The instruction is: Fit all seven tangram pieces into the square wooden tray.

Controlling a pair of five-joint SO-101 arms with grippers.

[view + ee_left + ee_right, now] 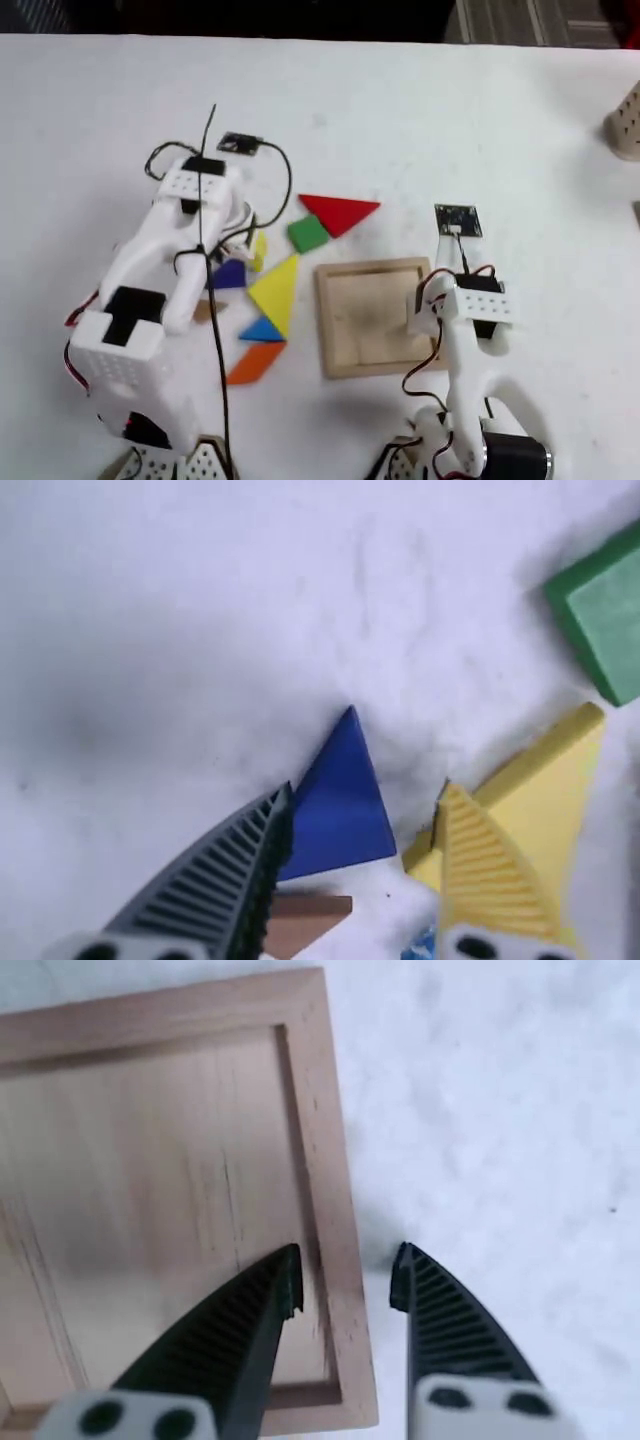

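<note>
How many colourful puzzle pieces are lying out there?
7, all beside the tray, none inside: red triangle, green square, big yellow triangle, dark blue triangle, light blue triangle, orange piece, brown piece partly under the left arm.

No readable text
Nothing legible stands on the tangram pieces (278, 290) at the left claw (365, 795) or the wooden tray (322, 320) under the right claw (347, 1255).

The right gripper (345, 1280) holds its fingers (240, 1330) apart astride one rim of the wooden tray (325, 1140), one over its floor, the other over the white table (500, 1100).
</note>
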